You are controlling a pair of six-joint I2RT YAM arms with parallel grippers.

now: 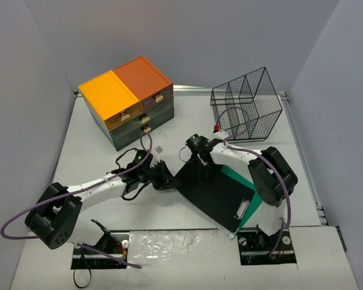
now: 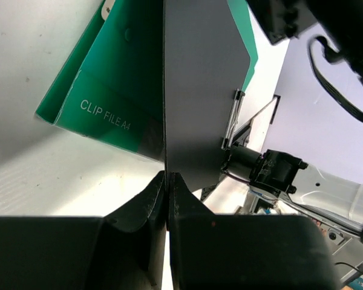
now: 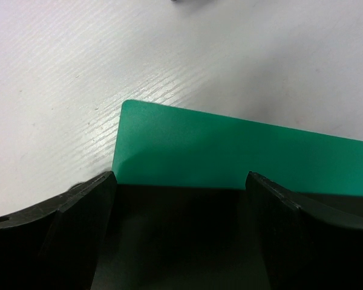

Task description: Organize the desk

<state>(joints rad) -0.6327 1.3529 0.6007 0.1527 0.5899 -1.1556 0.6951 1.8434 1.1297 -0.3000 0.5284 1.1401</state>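
The worktop (image 1: 78, 151) bears a black clipboard (image 1: 215, 190) pinched by the left hand (image 2: 167, 181); the right hand (image 3: 181, 187) spreads wide above a green file (image 3: 242, 145).

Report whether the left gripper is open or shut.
Shut. In the left wrist view, the left gripper has its fingers pressed together on the black board's edge, no gap showing.

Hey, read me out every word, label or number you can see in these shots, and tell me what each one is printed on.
"CLIP FILE A4": white print on the green clip file, seen in the left wrist view.
No text can be read on the black clipboard, the drawer chest or the wire basket. Any marks on the drawer fronts are too small to tell.
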